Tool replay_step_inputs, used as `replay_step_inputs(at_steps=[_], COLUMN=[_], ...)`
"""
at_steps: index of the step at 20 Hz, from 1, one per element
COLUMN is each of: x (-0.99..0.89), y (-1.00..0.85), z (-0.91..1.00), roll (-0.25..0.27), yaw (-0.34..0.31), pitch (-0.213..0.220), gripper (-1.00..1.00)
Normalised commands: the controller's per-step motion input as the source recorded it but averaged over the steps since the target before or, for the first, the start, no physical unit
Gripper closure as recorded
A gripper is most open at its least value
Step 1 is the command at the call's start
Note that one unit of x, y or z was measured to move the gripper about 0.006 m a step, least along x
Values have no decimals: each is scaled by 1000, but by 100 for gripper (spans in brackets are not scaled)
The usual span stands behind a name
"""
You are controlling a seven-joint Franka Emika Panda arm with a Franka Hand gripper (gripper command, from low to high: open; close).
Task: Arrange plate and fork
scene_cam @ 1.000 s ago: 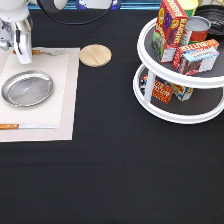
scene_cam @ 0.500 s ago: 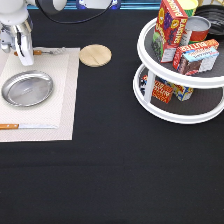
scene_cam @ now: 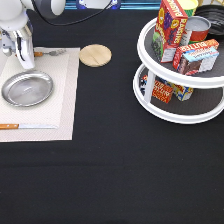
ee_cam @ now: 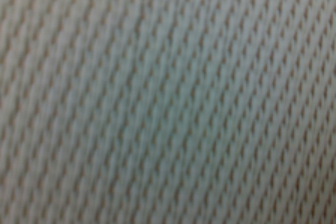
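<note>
The silver plate (scene_cam: 27,88) lies flat on a beige placemat (scene_cam: 64,107) at the exterior view's left. The fork (scene_cam: 49,52) lies on the mat's top edge above the plate, orange-brown handle to the left and tines to the right. My gripper (scene_cam: 22,64) is low over the mat at the fork's handle end, just above the plate's rim, and hides part of the handle. I cannot tell whether it touches the fork. The wrist view shows only the placemat's weave (ee_cam: 168,112) from very close.
A wooden-handled knife (scene_cam: 27,126) lies on the mat below the plate. A round wooden coaster (scene_cam: 95,55) sits on the black cloth right of the fork. A white two-tier turntable (scene_cam: 150,102) with boxes and cans stands at the right.
The gripper has sunk slightly towards the mat. The fork, plate and knife have not moved.
</note>
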Motion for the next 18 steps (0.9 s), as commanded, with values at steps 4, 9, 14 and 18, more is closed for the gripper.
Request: replay_step_inputs(at_steps=[4, 9, 14, 18], x=[167, 214, 230, 336], y=[-305, -191, -67, 11], z=[117, 109, 72, 115], roll=[41, 14, 2, -7], yaw=[-143, -123, -156, -192], pitch=[0, 0, 0, 0], gripper=[100, 100, 100, 100])
